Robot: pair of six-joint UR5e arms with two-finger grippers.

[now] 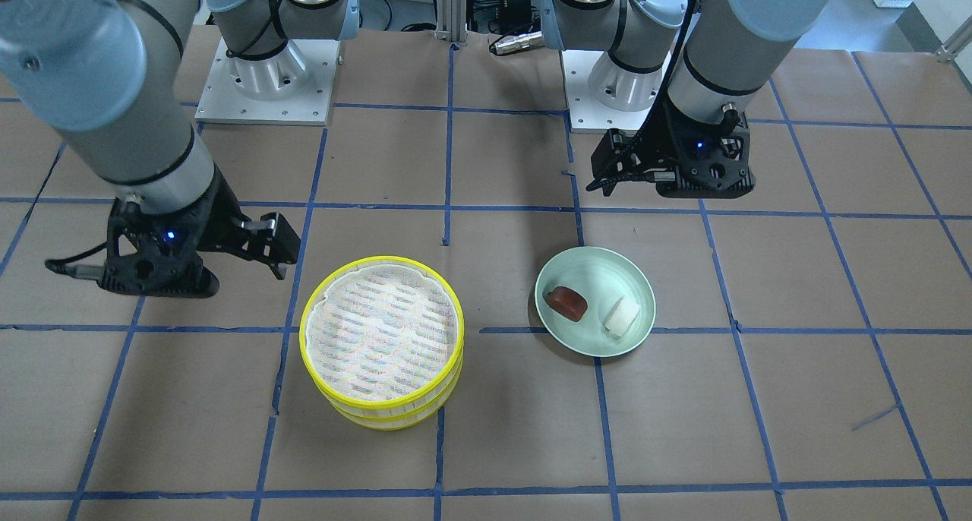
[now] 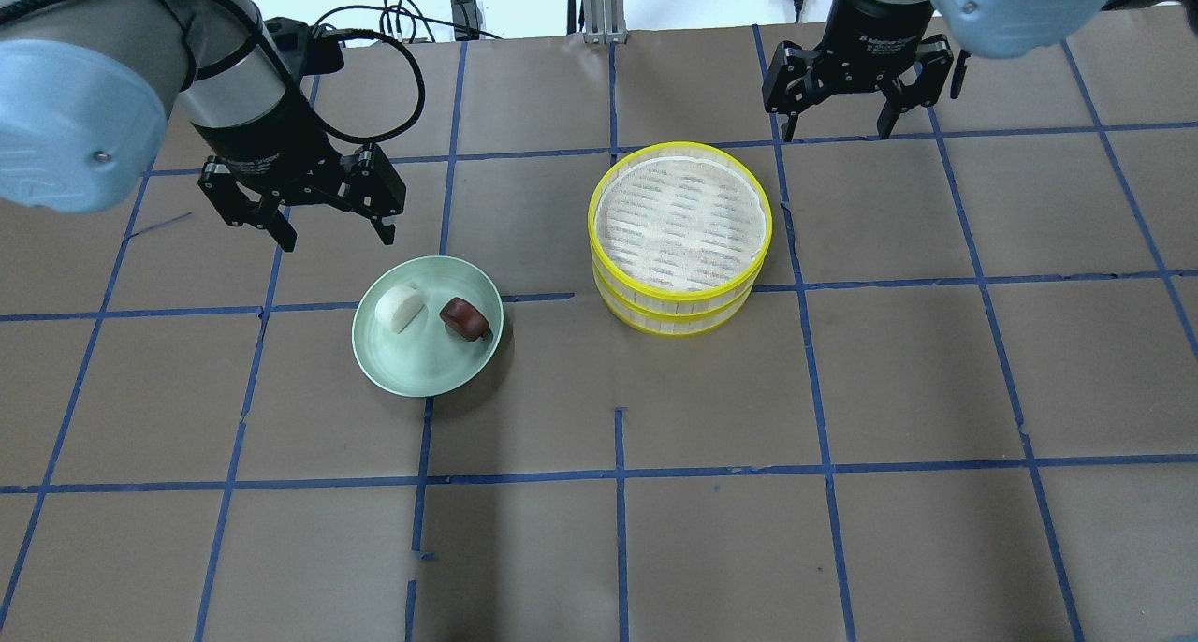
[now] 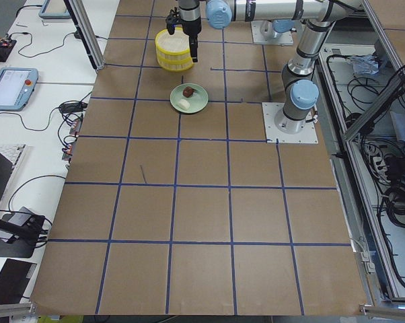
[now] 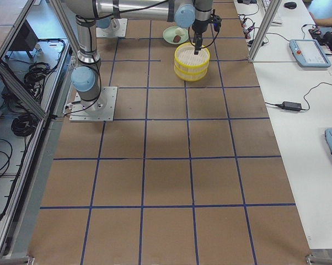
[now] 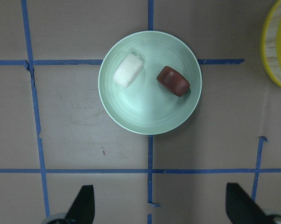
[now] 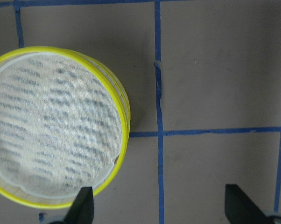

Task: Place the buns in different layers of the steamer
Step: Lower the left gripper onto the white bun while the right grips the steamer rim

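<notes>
While the left gripper (image 2: 337,238) and right gripper (image 2: 838,127) hang wide open, empty, the white oblong bun (image 2: 400,307) and reddish-brown oblong bun (image 2: 465,316) lie on a pale green round plate (image 2: 421,363), toward the table's (image 2: 842,389) left edge from the stacked yellow-rimmed steamer (image 2: 679,307).

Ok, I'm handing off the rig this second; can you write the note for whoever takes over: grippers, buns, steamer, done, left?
Left gripper: open, empty, hovering near the green plate.
Right gripper: open, empty, beside the steamer.
White bun and reddish-brown bun: both on the plate, apart.
Steamer: two trays stacked, top tray empty; lower one's inside hidden.
Done: nothing yet.
Left: one bun into each layer.
</notes>
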